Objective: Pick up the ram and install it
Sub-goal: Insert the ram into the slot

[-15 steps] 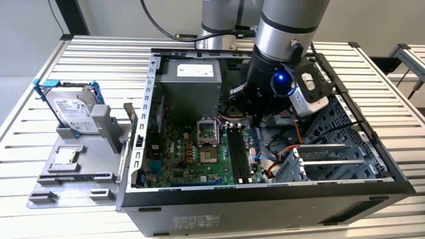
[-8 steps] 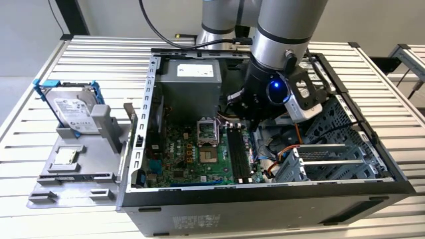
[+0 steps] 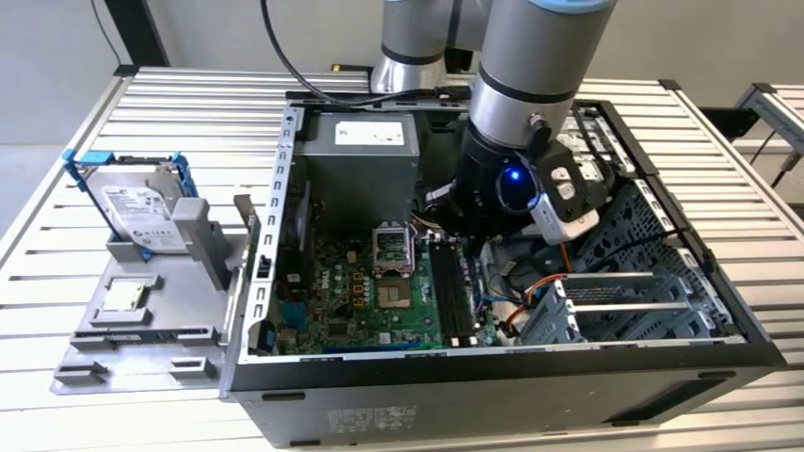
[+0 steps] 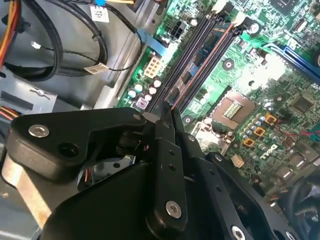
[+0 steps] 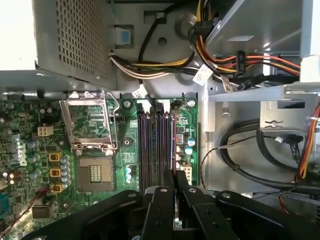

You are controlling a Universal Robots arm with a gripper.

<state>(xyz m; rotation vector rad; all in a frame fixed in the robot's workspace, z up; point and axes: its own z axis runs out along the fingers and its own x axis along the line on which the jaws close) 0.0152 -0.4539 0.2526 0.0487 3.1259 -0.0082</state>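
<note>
Black gripper [image 5: 173,182] fingers are pressed nearly together, pinching the ram [image 5: 175,207] edge-on between them, directly above the motherboard's memory slots [image 5: 156,142] inside the open computer case [image 3: 503,372].

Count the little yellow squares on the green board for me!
3 squares, in a row beside the socket: one at the end, one in the middle, one at the other end. More may hide under the gripper.
</note>
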